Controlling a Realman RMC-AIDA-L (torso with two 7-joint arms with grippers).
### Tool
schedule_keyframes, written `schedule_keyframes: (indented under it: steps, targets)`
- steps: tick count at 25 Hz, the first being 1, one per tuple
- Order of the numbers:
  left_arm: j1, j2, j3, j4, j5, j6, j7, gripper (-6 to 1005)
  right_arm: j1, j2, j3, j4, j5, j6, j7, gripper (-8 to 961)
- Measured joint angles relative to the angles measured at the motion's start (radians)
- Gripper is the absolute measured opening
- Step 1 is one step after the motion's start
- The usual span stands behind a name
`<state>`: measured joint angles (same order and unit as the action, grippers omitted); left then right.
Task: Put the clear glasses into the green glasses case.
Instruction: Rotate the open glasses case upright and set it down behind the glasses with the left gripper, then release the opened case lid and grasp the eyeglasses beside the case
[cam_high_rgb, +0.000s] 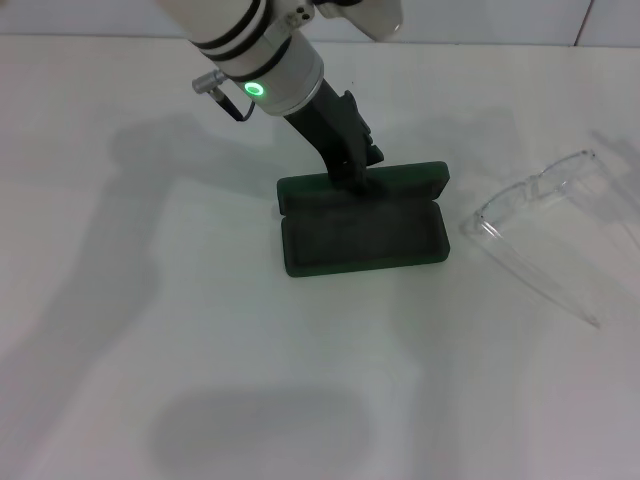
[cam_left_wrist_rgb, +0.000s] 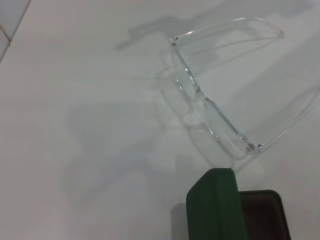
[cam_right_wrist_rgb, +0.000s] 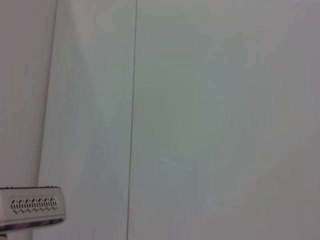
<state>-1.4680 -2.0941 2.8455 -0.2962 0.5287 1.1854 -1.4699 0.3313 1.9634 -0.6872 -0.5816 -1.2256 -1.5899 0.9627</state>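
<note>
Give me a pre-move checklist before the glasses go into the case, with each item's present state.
1. Green glasses case lid open: ok.
2. Case tray free of other things: ok.
3. Clear glasses lying apart from the case, on the table: ok.
4. Glasses' arms folded to fit: not ok, they are spread.
5. Left gripper clear of the lid: not ok, it sits at the lid's edge.
6. Right gripper ready: cannot tell, not in view.

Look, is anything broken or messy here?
Nothing looks broken or spilled. The green glasses case lies open on the table, with the left gripper at its lid. The clear glasses lie unfolded beside it, not yet inside.
</note>
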Motion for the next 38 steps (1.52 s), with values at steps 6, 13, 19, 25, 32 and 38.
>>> schedule_keyframes:
  steps: [6,13,19,25,32,38]
  targets:
    - [-0.016,0.0,0.0,-0.01,0.001,0.046,-0.004,418,-0.003,0.002,0.0,0.0,0.0,-0.002,0.001,869]
    - [-0.04,0.0,0.0,-0.028,0.013,0.118,-0.012,421,-0.005,0.003,0.0,0.006,0.0,-0.014,0.001,869]
    - [-0.052,0.003,0.0,-0.1,-0.039,0.167,-0.003,423,-0.007,0.006,0.0,0.009,0.0,-0.016,0.001,869]
    - [-0.043,0.009,0.0,-0.225,-0.182,0.199,0.049,424,-0.009,0.007,0.0,0.01,0.0,-0.024,0.001,869]
    - [0.024,0.043,0.0,-0.387,-0.447,0.26,0.133,423,-0.013,0.007,0.0,0.002,0.0,-0.027,-0.008,868]
    - [0.19,0.136,0.002,-0.403,-0.783,0.293,0.145,422,-0.008,0.002,-0.009,-0.001,-0.013,-0.063,-0.033,869]
